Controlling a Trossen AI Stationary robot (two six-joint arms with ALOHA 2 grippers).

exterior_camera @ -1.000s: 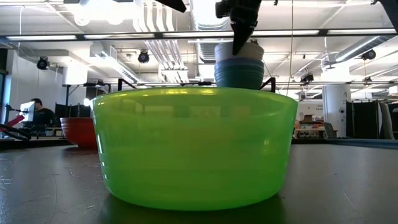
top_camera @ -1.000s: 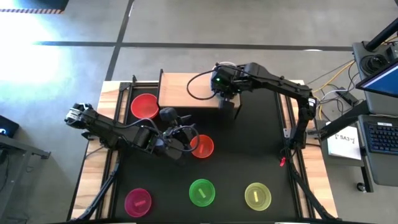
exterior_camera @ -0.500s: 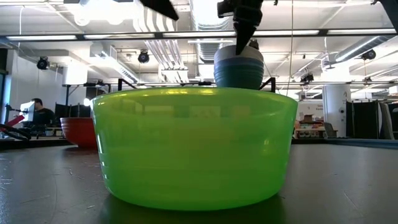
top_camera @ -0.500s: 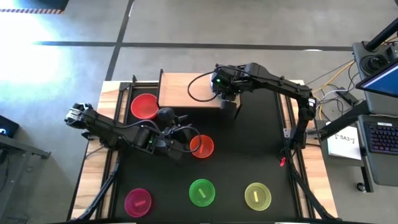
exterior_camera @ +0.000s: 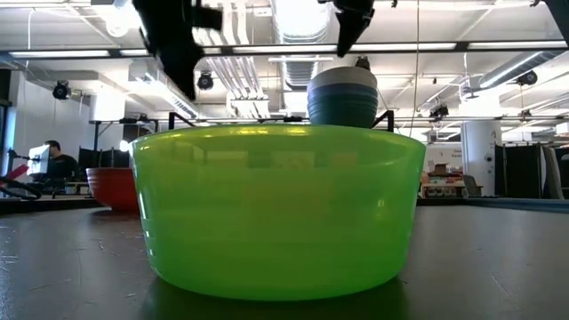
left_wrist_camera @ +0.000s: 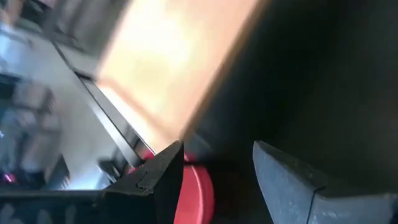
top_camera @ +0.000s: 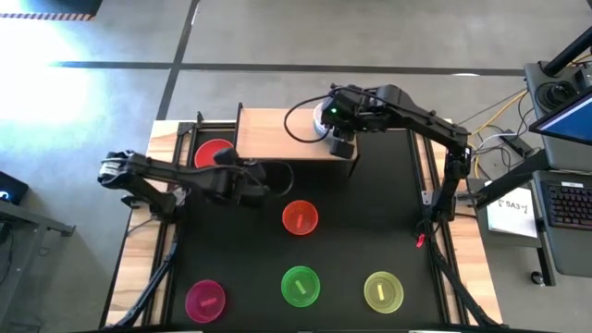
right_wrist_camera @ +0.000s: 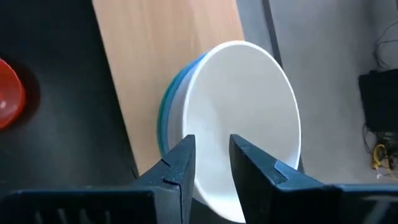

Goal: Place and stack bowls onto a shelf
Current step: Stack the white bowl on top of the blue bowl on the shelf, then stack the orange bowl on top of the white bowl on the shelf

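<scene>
Nearest the low camera stands the green bowl (exterior_camera: 277, 212), filling most of that view; from above it sits at the mat's near edge (top_camera: 301, 285), with the magenta bowl (top_camera: 205, 300) at its nine o'clock and the yellow-green bowl (top_camera: 383, 290) at its three o'clock, each showing only a pale streak of glare inside. Farther in, at twelve o'clock from the green one, the orange-red bowl (top_camera: 300, 218) lies alone on the black mat (top_camera: 388, 213), likewise with nothing but a bright streak in it. Beyond it the left gripper (top_camera: 248, 181) hangs over the mat between that bowl and the larger red bowl (top_camera: 212, 154); its fingers (left_wrist_camera: 163, 171) stand apart with nothing between them. Half a second ago this gripper was just beside the orange-red bowl at its nine o'clock; it has since drawn away toward the red bowl. At the far side, the shelf (top_camera: 277, 135) carries a nested stack near its right end: the white bowl (right_wrist_camera: 245, 124) sits inside a blue-grey one, which sits in the teal bowl (exterior_camera: 341, 108). The right gripper (top_camera: 340, 146) hovers over the stack's near rim, fingers (right_wrist_camera: 177, 168) slightly parted and holding nothing; it has lifted clear of the white bowl since the earlier frame.
</scene>
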